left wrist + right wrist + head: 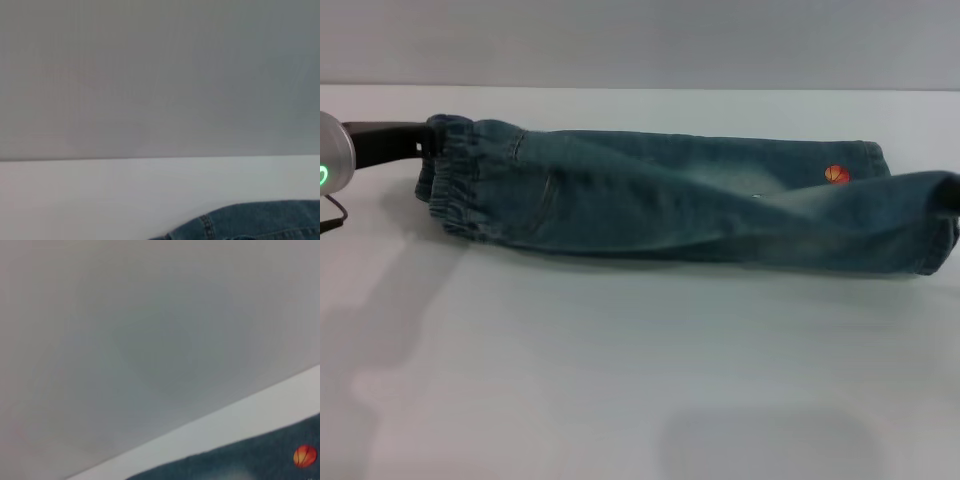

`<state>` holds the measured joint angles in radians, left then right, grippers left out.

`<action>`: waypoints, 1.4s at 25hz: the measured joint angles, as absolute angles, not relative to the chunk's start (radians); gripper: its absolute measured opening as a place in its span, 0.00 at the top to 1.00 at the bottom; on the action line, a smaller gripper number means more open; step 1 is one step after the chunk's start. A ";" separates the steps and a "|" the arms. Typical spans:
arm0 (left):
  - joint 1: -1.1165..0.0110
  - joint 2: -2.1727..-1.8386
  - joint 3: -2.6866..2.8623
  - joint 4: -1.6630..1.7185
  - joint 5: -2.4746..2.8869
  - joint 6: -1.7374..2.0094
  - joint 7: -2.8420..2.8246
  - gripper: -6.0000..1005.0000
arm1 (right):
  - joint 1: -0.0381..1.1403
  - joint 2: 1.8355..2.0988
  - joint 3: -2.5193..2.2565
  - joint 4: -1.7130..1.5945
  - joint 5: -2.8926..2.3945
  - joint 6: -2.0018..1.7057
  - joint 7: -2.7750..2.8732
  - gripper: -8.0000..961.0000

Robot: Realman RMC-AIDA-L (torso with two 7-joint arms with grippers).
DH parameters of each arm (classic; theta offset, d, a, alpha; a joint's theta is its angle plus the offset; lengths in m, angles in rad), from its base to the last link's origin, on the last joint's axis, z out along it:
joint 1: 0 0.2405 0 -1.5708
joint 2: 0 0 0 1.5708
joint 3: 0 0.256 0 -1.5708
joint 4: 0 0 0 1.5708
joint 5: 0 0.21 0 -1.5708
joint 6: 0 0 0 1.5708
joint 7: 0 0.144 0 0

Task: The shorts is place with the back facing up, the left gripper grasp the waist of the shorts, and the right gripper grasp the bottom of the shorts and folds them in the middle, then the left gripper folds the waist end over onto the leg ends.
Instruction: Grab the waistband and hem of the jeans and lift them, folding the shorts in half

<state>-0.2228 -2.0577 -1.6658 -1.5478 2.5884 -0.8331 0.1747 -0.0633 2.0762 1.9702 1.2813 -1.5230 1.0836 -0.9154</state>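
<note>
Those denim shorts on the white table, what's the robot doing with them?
It is folding them. The shorts lie across the white table, still being doubled lengthwise into a long strip. The left gripper, on the arm with the green ring, is at the waist, the gathered elastic end. The right gripper is barely in view at the leg ends, near the small basketball print. The waist has not yet been brought over to the leg ends.

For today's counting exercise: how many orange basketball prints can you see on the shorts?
1. The basketball print sits near the hem end of the shorts, toward the robot's right. Others may be hidden inside the fold.
</note>
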 joint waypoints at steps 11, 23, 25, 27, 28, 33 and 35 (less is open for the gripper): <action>-0.231 -2.058 -1.666 -1.520 2.559 -0.749 0.175 0.95 | -0.011 2.076 2.030 1.165 -1.432 1.078 -0.988 0.93; -0.276 -2.057 -1.670 -1.455 2.546 -0.720 0.186 0.95 | 0.057 2.073 2.096 1.050 -1.424 1.088 -1.009 0.93; -0.280 -2.057 -1.678 -1.451 2.545 -0.717 0.186 0.95 | 0.063 2.073 2.115 1.033 -1.422 1.089 -1.010 0.93; -0.285 -2.058 -1.686 -1.446 2.544 -0.715 0.186 0.95 | 0.069 2.074 2.135 1.016 -1.421 1.090 -1.011 0.93; -0.288 -2.058 -1.688 -1.444 2.544 -0.714 0.185 0.95 | 0.073 2.075 2.143 1.006 -1.418 1.091 -1.012 0.93; -0.313 -2.058 -1.692 -1.412 2.542 -0.707 0.181 0.95 | 0.100 2.075 2.153 0.942 -1.382 1.094 -1.013 0.93; -0.321 -2.058 -1.692 -1.402 2.541 -0.707 0.183 0.95 | 0.112 2.074 2.154 0.924 -1.374 1.097 -1.015 0.93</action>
<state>-0.3211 -2.0585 -1.6919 -1.4017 2.5411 -0.7071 0.1826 0.1119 2.0736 2.1538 0.9238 -1.3742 1.0966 -1.0148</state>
